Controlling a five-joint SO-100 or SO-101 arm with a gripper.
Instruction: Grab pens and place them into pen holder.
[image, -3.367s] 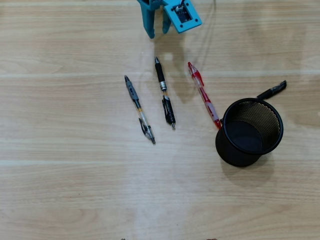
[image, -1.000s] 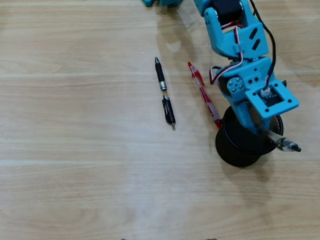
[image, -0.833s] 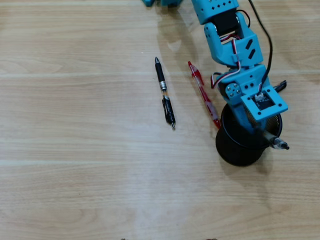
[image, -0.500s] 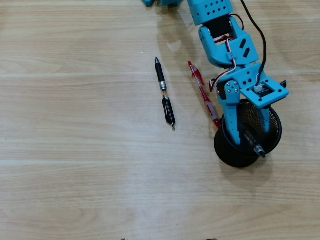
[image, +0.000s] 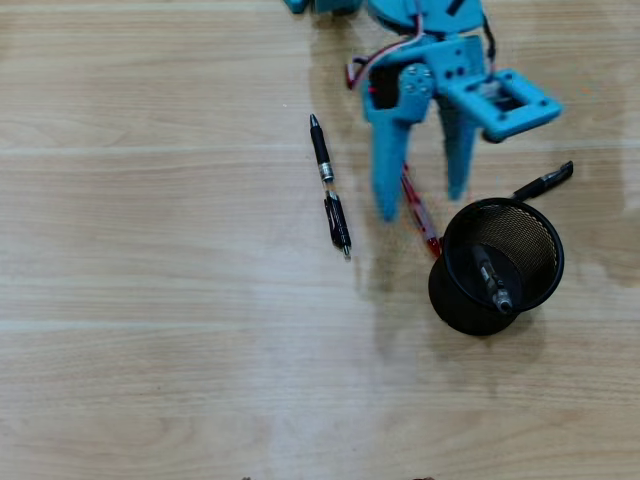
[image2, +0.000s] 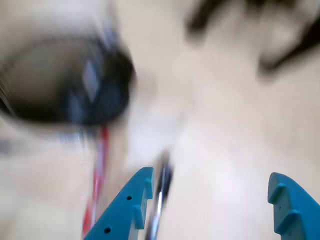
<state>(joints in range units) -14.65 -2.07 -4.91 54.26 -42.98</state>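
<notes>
Since half a second ago my arm has pulled back toward the far edge of the worktop, and the grey-and-clear pen it was carrying now lies inside the pen holder, tip leaning against the near wall of the mesh cup. I see the jaws spread wide and empty in the overhead view, hanging above the worktop just to the far left of the holder; the wrist view shows the same spread, with both blue fingertips well apart at the bottom of a badly blurred picture.

Beneath the jaws the red-and-clear pen lies on the wood, partly hidden by the left finger, its near end touching or just beside the holder's rim. Left of it the black pen with the silver band lies alone, pointing near to far. An all-black pen pokes out past the far right side of the holder, resting on the worktop.
</notes>
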